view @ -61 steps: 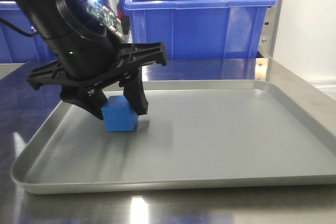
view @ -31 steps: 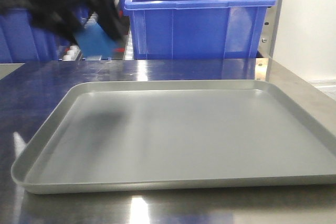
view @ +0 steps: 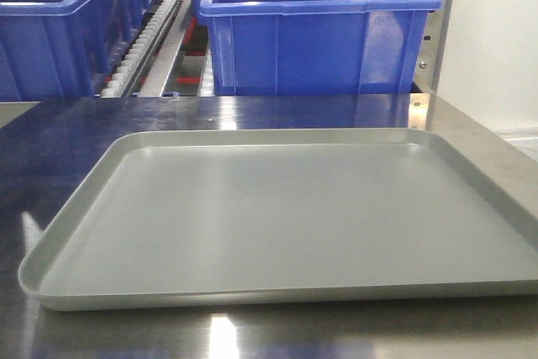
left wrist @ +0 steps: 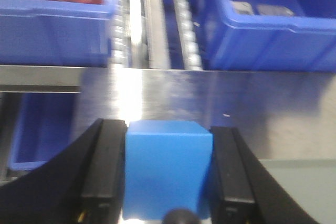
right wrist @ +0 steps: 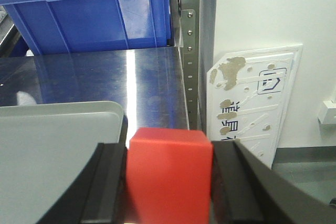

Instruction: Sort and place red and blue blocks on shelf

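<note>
Within left gripper (left wrist: 168,184), matte blue cube (left wrist: 168,166)

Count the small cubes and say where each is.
2. The blue block is gripped by the left end effector, the red block by the right end effector. Others may hide inside the bins.

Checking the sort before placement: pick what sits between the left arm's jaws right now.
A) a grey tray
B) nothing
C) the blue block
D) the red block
C: the left wrist view shows the blue block clamped between the black jaws of the left gripper, while the red block sits in the right gripper.
</note>
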